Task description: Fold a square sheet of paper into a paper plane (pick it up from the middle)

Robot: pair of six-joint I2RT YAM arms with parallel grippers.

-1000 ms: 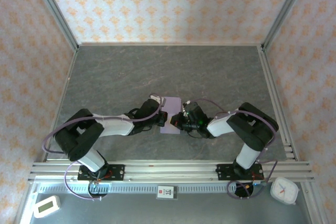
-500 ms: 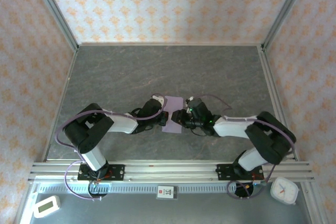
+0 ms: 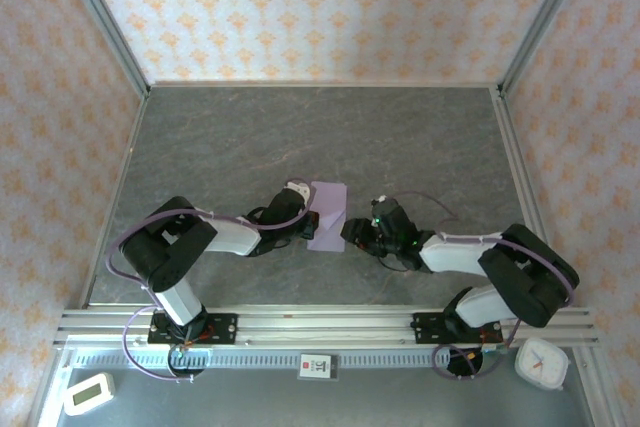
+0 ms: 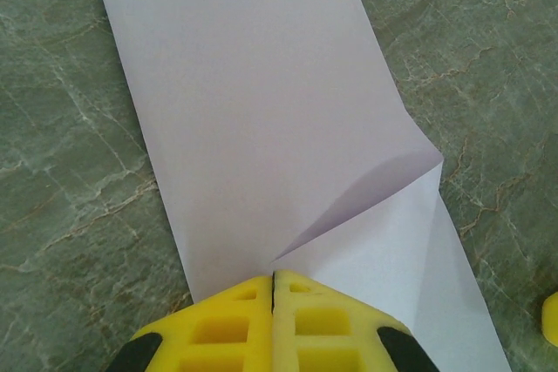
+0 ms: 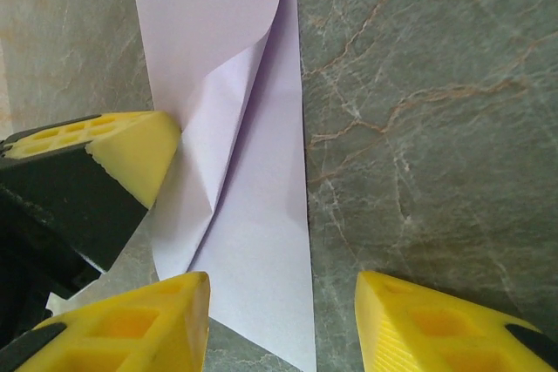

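Corner fold in hand, probably: flap [image 4: 379, 182] of paper [image 4: 253, 84] half-raised; left gripper [image 4: 273, 302] shut, tips pinning paper; right gripper [image 5: 281, 295] parted, empty. Next, likely: press flap flat.

My left claw [image 4: 273, 283] is covering the near edge of the sheet of paper [image 4: 261, 102] where its closed tips are meeting it, and the picture's bottom is cutting off the sheet's near right corner. Seen from my right claw [image 5: 283, 294], the sheet is running off the top edge, with my left claw hiding a strip of its left side. From above, a diagonal fold is showing on the sheet.
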